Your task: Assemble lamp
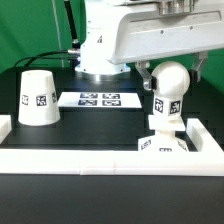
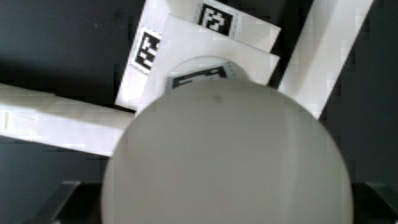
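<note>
The round white bulb (image 1: pixel 171 82) stands upright with its tagged stem down on the flat square base (image 1: pixel 164 144), at the exterior view's right front. My gripper (image 1: pixel 169 72) is shut on the bulb's round head. In the wrist view the bulb (image 2: pixel 222 150) fills the middle, with dark fingers (image 2: pixel 64 202) at either side of it, and the tagged base (image 2: pixel 187 50) lies beyond it. The tapered shade (image 1: pixel 40 98) stands apart, mouth down, at the exterior view's left.
The marker board (image 1: pixel 98 99) lies flat behind the middle. A white frame wall (image 1: pixel 70 156) runs along the front and up both sides, and the base sits in its right front corner. The robot's body (image 1: pixel 105 40) stands at the back.
</note>
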Robot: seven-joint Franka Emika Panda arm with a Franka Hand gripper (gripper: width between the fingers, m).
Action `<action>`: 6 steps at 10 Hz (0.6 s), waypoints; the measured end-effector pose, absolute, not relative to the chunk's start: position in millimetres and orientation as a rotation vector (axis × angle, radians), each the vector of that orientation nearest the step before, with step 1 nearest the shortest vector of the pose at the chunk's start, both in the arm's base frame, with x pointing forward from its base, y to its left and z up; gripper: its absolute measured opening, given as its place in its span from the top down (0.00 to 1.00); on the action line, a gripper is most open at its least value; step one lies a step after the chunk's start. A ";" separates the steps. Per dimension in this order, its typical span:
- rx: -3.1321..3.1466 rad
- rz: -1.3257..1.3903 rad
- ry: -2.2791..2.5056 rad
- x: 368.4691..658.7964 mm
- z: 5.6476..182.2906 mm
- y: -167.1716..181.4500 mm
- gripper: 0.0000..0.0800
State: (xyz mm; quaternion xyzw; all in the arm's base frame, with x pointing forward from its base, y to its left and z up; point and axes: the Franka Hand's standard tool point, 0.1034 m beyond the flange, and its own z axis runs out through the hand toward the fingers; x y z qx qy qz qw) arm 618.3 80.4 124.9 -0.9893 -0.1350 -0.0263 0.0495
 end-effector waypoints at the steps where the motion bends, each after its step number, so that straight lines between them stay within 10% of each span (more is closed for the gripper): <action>1: -3.016 -0.079 -0.387 618.3 124.9 80.4 0.28; 6: -3.022 -0.093 0.072 621.2 125.1 81.0 0.28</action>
